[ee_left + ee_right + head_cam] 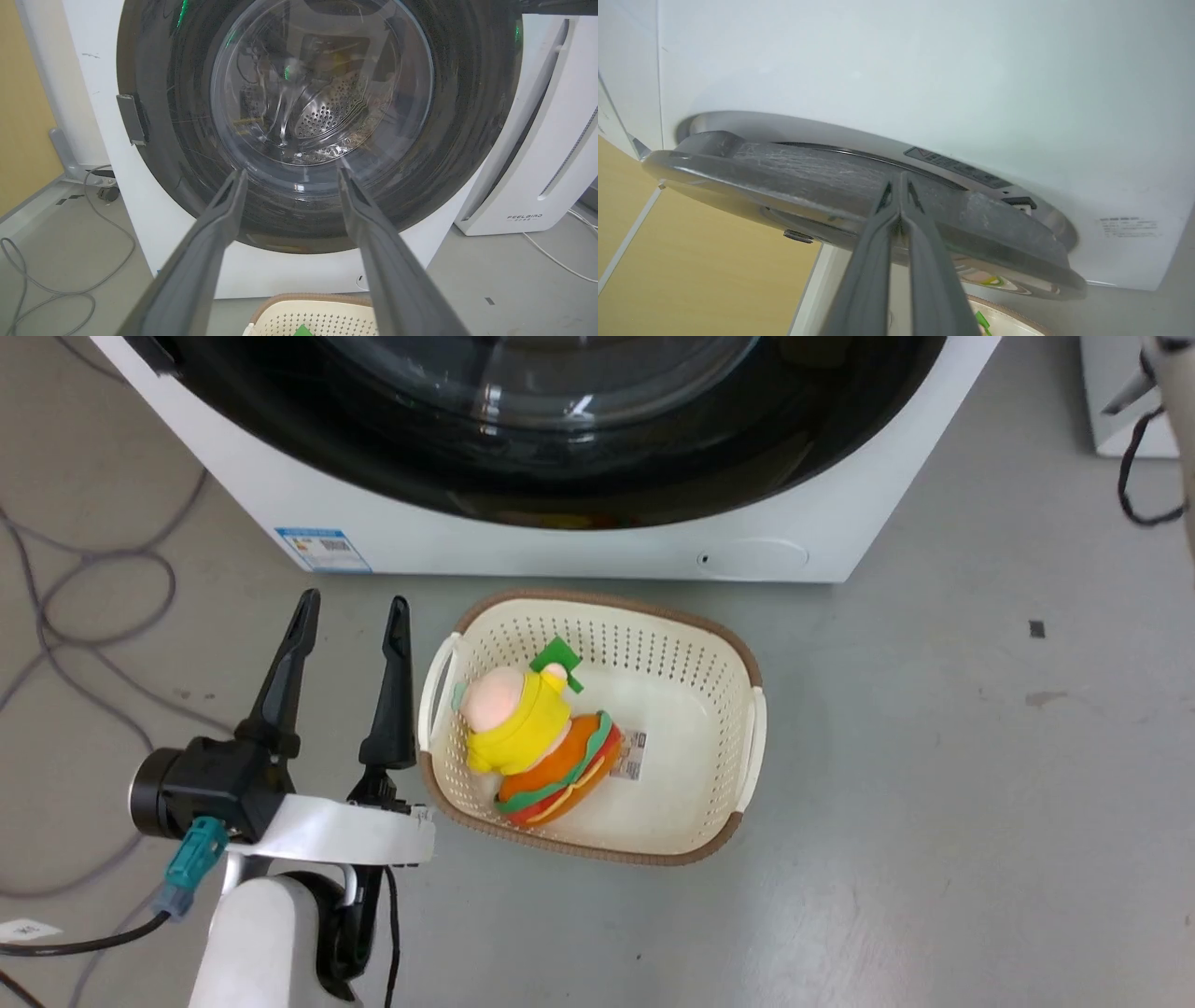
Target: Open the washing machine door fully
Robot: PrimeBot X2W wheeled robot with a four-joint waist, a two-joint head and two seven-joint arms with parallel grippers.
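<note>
Against the washing machine [579,546], the washing machine door [808,172] sits barely ajar, and is probably heavy, stiff and glossy-slick. Its rim offers the best hold; the right claw [900,186], pressed together, rests there. The left claw [354,602] gapes empty.

Head view: up high, pointed steeply down at the floor [980,821], catching just the bottom strip of the washing machine [560,555] at the far edge, basket [653,635] right in front. Left wrist view: low, set back a bit, facing the washing machine door [467,116] pretty much head-on between the left pincer [292,171] fingers; shares that basket's far rim with the head view. Right wrist view: jammed in close, staring along the right pincer [901,177] at the door's rim, side-on.
</note>
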